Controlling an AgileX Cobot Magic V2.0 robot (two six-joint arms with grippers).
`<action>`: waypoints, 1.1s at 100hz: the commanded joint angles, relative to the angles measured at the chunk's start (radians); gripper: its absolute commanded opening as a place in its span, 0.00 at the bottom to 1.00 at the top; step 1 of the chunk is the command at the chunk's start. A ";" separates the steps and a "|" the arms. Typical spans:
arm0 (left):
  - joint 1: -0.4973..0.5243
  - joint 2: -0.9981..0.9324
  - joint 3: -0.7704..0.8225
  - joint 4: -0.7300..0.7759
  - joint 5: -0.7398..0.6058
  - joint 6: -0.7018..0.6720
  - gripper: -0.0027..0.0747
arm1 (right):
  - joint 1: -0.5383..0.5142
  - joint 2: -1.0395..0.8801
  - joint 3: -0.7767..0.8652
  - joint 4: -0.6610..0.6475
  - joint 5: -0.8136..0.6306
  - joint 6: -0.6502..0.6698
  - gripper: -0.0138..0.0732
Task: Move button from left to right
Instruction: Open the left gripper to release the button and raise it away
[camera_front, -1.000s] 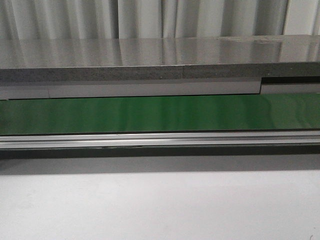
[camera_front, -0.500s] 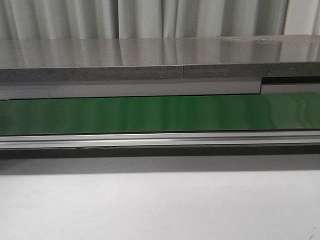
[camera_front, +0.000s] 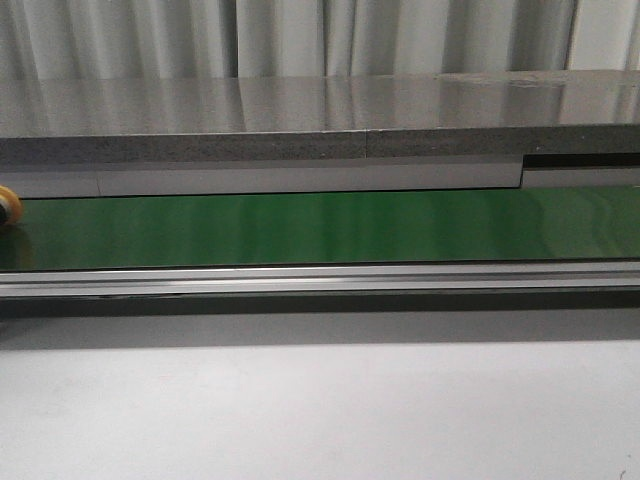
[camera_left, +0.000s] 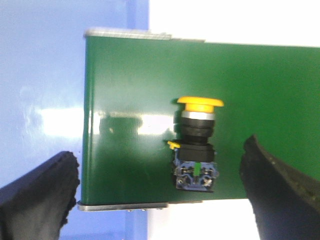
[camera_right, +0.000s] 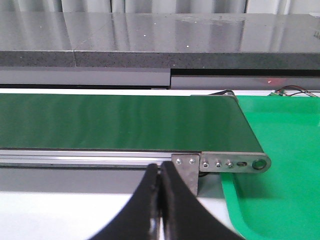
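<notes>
The button (camera_left: 196, 145), yellow-orange cap on a dark body with a small green mark, lies on its side on the green conveyor belt (camera_left: 130, 85) in the left wrist view. My left gripper (camera_left: 160, 187) is open above it, the button between the two fingers and nearer one of them, not touched. In the front view only the button's cap (camera_front: 7, 207) shows at the far left edge of the belt (camera_front: 320, 228). My right gripper (camera_right: 160, 172) is shut and empty in front of the belt's right end (camera_right: 220, 163). Neither gripper shows in the front view.
A grey stone-like ledge (camera_front: 320, 125) runs behind the belt, with curtains beyond. An aluminium rail (camera_front: 320, 278) borders the belt's near side. A green tray (camera_right: 280, 165) lies at the belt's right end. White table surface (camera_front: 320, 410) lies in front.
The button's yellow-orange cap has come into the front view at the far left edge of the belt; earlier the belt showed nothing on it.
</notes>
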 joint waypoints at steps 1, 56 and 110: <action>-0.027 -0.113 0.003 -0.037 -0.064 0.018 0.85 | -0.007 -0.018 -0.015 -0.002 -0.085 0.002 0.08; -0.171 -0.772 0.480 -0.033 -0.399 0.043 0.85 | -0.007 -0.018 -0.015 -0.002 -0.085 0.002 0.08; -0.171 -1.285 0.861 -0.029 -0.645 0.043 0.85 | -0.007 -0.018 -0.015 -0.002 -0.085 0.002 0.08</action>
